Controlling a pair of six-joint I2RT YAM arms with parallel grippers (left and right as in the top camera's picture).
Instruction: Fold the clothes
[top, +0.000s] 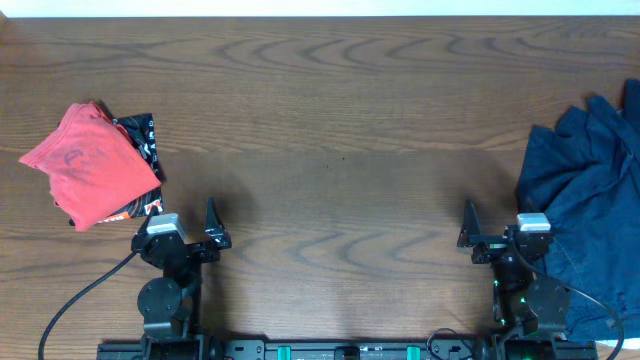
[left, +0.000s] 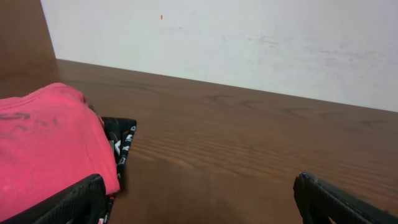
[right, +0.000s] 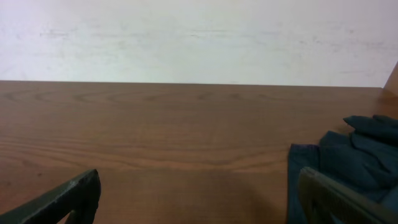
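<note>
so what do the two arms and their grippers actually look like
Both are black with rounded joint housings and a pale grey block atop each wrist. The left arm trails a black cable; the right arm shows small green lights. The gripper fingers are black, flat and tapered.

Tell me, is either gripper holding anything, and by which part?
Nothing is held. The left gripper and right gripper are both open and empty; the navy clothes lie ungrasped.

1. A dark brown, wood-grain tabletop (top: 340, 130) fills the scene under soft, even light.
2. Beyond its far edge rises a plain off-white wall (left: 249, 43), faintly scuffed, with one tiny red speck (left: 161, 17).
</note>
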